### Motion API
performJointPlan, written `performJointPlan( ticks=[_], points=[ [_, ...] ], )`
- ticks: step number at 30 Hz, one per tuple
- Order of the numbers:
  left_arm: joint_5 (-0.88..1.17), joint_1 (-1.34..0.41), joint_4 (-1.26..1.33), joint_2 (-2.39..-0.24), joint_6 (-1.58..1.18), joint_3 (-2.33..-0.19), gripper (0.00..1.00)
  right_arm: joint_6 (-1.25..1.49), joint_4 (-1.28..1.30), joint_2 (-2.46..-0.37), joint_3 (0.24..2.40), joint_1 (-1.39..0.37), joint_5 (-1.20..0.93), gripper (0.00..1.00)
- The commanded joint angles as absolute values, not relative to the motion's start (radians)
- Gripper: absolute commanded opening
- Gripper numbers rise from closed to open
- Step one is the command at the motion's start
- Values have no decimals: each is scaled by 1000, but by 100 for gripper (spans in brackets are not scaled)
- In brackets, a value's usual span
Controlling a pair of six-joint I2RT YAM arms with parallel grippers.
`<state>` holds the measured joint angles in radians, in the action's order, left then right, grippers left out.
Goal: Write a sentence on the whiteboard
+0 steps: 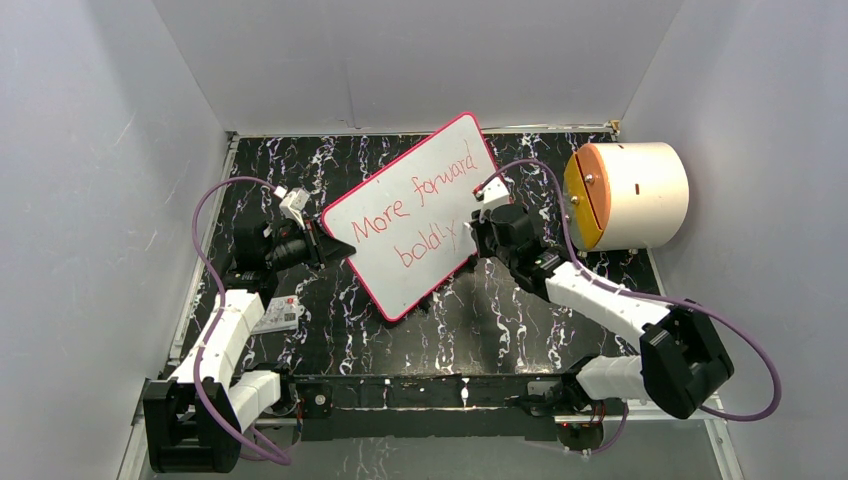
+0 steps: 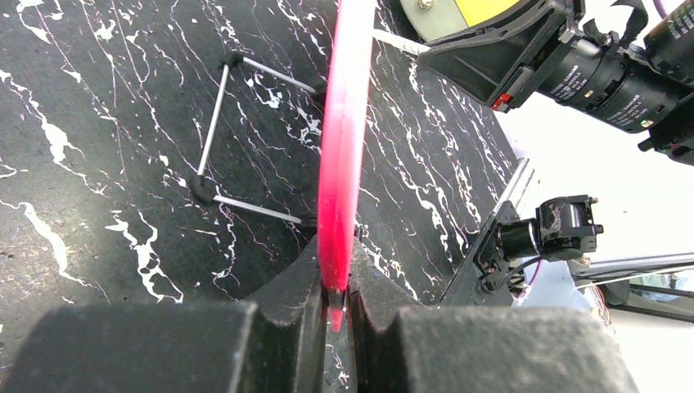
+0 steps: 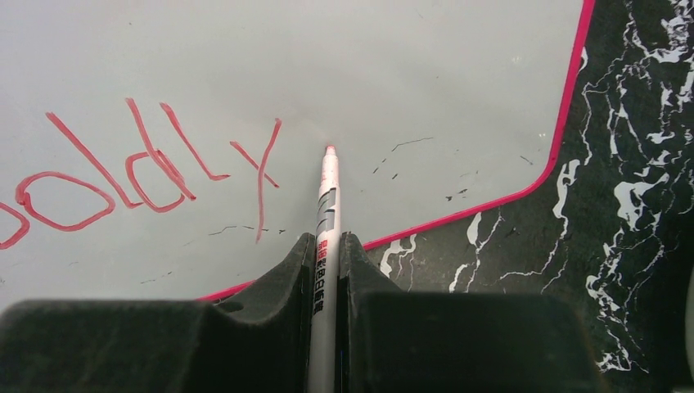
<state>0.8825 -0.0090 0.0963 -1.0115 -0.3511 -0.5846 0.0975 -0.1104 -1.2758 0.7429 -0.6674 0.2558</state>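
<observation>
Two arms attend one board. The large flat white rectangular whiteboard with rounded corners and a thin red-pink rim (image 1: pixel 450 150) sits slantwise over the middle of the black, white-veined marble-patterned table top (image 1: pixel 500 320). One corner of it points toward the far wall. The red handwritten sentence (image 1: pixel 415 205) runs across it in two slanted lines, "More forward" above "boldly".

The left gripper (image 2: pixel 334 286) pinches the left edge of the whiteboard. In the left wrist view the rim stands edge-on between the two closed black fingers. Beneath the board, on the table top, stands a thin grey wire stand with black feet (image 2: pixel 217 139).

The right gripper (image 3: pixel 327 254), at the right side of the board, is pressed together on a slim white marker pen with a red tip (image 3: pixel 328 196). The tip lies at the board surface just right of the final "y". Whether it touches cannot be told.

A white cylindrical drum with an orange end face (image 1: pixel 630 195) stands at the far right, apart from the board. A small white printed card (image 1: pixel 277 314) lies near the left arm.
</observation>
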Motion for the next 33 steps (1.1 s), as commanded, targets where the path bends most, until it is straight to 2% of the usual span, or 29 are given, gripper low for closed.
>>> performJointPlan(
  ticks=[1,3,5,12,16,33],
  points=[
    [787,-2,10,-1026,-311,-577,0,65,-125,-1187,778,-664,295,0],
    [787,-2,14,-1021,-315,-580,0,56,-97,-1139,786,-664,318,0],
    [781,-2,17,-1017,-322,-585,5,51,-63,-1097,793,-663,329,0],
    [737,-2,6,-937,-365,-634,33,46,69,-944,805,-663,376,0],
    [666,-2,-82,-897,-372,-706,50,58,138,-860,812,-664,402,0],
    [62,-2,-445,-814,-361,-953,76,76,399,-571,885,-664,476,0]
  ],
)
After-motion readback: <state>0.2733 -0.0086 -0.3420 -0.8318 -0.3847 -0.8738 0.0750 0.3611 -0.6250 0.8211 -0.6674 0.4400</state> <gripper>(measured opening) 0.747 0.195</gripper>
